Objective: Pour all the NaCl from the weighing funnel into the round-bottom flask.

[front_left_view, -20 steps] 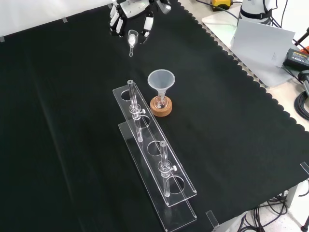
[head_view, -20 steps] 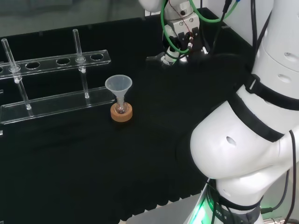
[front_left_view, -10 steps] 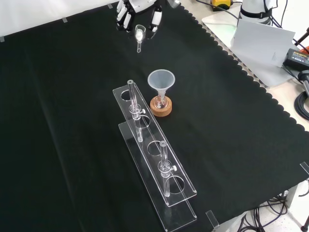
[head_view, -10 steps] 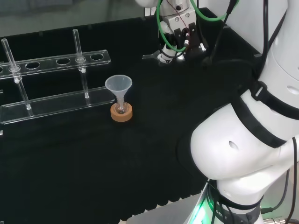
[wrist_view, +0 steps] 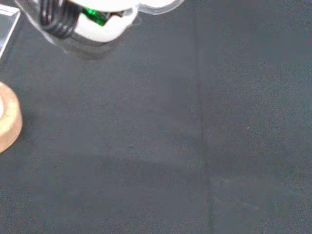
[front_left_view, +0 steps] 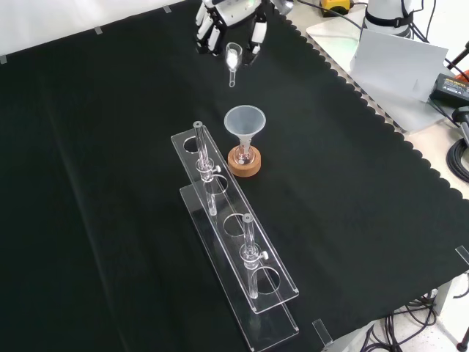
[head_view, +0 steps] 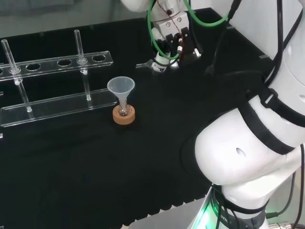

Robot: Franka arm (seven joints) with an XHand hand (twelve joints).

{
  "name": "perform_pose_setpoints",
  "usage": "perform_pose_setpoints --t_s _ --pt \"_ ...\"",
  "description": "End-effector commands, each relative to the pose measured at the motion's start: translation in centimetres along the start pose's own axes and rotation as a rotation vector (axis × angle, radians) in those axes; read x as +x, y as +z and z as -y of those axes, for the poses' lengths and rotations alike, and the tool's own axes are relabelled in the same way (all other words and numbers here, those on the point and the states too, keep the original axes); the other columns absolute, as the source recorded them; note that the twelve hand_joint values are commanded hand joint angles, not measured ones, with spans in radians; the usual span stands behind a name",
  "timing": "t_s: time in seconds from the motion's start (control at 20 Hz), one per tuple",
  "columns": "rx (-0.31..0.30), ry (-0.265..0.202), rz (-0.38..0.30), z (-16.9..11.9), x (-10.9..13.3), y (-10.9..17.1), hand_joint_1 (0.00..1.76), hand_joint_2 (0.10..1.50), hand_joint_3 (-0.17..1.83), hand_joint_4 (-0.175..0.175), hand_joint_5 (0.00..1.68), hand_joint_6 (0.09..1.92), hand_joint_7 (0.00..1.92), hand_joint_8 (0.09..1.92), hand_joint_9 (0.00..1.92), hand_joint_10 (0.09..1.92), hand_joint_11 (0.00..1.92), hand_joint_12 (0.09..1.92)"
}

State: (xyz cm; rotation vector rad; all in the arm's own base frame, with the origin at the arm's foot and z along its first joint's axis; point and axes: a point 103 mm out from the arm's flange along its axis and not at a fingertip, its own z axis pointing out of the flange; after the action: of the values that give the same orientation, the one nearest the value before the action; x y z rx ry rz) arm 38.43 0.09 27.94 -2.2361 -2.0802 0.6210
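A small round-bottom flask sits on a cork ring near mid-cloth, with a clear plastic funnel standing in its neck. In the head view the same funnel rises over the cork ring. My hand hangs at the top of the front view, its fingers pinched on a small glass weighing funnel with white powder in its bowl and its spout pointing down toward the flask. From the head view, the hand is up and right of the flask, and the weighing funnel sticks out to its left. The cork ring shows at the wrist view's edge.
A clear two-tier test-tube rack with two upright glass tubes lies beside the flask, to its left in the head view. The cloth's scalloped edge and a white box lie to the right in the front view.
The hand has carried the weighing funnel closer to the flask: rightward in the front view, leftward in the head view. Flask and rack have not moved.
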Motion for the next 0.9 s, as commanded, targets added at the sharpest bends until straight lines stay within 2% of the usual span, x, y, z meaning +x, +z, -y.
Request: perform_pose_setpoints --t_s 0.05,0.55,0.9 --pt "0.022 -0.004 0.024 0.9 1.7 -0.3 1.08 0.72 0.67 0.175 1.13 0.93 0.6 0.64 0.99 0.35 0.8 1.08" --pt "0.091 -0.006 0.084 -0.2 3.8 0.1 1.08 0.71 0.67 0.175 1.13 0.92 0.58 0.63 0.97 0.34 0.78 1.09" --pt "0.108 -0.013 0.12 -1.0 4.7 0.1 1.08 0.71 0.67 0.175 1.13 0.92 0.57 0.63 0.95 0.33 0.78 1.1"
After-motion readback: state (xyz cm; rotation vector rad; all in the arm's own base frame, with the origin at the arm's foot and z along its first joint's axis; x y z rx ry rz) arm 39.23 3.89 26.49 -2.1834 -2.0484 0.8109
